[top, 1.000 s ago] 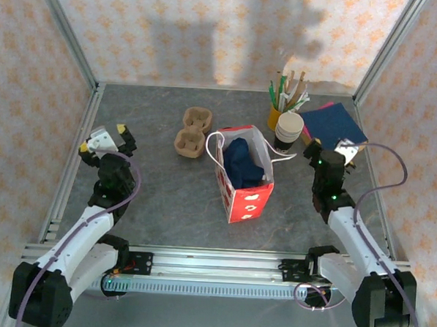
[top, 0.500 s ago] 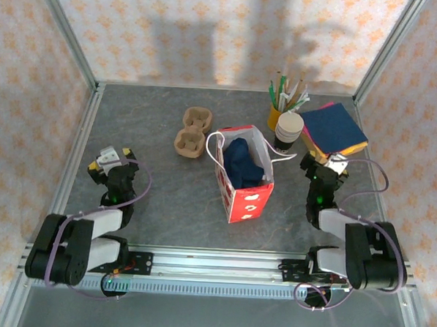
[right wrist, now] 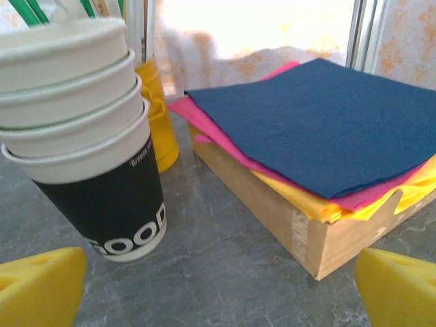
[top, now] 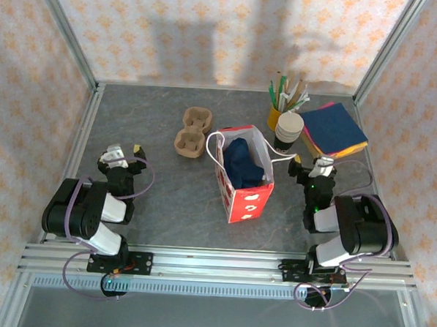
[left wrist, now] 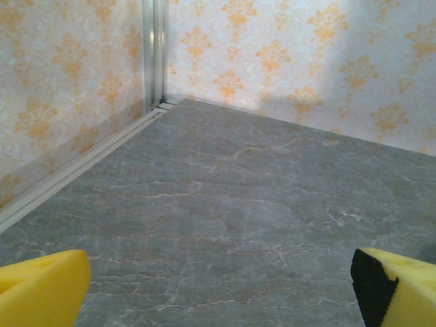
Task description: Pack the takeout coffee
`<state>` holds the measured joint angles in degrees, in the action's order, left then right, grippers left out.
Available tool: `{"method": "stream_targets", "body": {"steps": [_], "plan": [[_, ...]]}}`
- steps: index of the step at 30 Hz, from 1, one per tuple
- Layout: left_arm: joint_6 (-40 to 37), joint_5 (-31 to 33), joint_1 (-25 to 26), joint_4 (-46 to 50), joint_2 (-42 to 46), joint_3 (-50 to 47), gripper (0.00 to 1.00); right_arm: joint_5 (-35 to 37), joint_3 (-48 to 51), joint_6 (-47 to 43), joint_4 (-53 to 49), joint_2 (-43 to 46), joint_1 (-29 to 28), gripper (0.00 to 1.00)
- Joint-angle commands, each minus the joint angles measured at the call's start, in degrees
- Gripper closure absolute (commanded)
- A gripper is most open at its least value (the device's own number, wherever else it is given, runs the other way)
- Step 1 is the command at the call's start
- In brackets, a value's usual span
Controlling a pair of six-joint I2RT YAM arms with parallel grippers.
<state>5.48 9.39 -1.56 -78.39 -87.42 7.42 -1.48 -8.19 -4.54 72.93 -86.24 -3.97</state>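
Where the takeout coffee, a small green-walled paper cup with a round black plastic lid, is standing, I cannot tell. My guess is that it is sitting inside the red-and-white paper carry bag point(top: 247, 198) in the middle of the grey stone-patterned bench point(left wrist: 238, 204). A crumpled dark blue napkin point(top: 242, 161) is covering the bag's opening and hiding whatever is lying beneath.

Such a cup is likely handling light, with a soft wall that buckles under a hard squeeze and a lid that can pop off. A gentle hold around the mid-wall, below the lid's rim, keeping it upright, is looking the safest.

The left fingers point(left wrist: 42, 289) are standing wide apart, holding nothing, over bare bench near the left wall. The right fingers point(right wrist: 41, 286) are likewise spread and empty. They are facing a stack of lidless cream-rimmed black paper cups point(right wrist: 95, 136) and a wooden box of blue, pink and yellow napkins point(right wrist: 320, 129).

If the cup is in the bag, it is sitting between the two arms, apart from both pairs of fingers.
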Motion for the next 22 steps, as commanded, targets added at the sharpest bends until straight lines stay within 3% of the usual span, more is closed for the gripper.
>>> {"method": "stream_targets", "body": {"steps": [1,4,22], "plan": [[-0.5,-2.1,-0.3,-4.7,-0.4,1.1,0.00,5.9,-4.0,1.6,0.4,-1.1,0.1,0.00],[-0.9,-0.4,0.6,0.1,-0.1,3.0,0.01,4.9,-4.8,2.6,-1.3,-1.2,1.2,0.00],[-1.4,0.6,1.3,-0.5,-0.4,3.0,0.01,4.9,-4.2,2.6,-1.0,-0.7,1.2,0.00]]}}
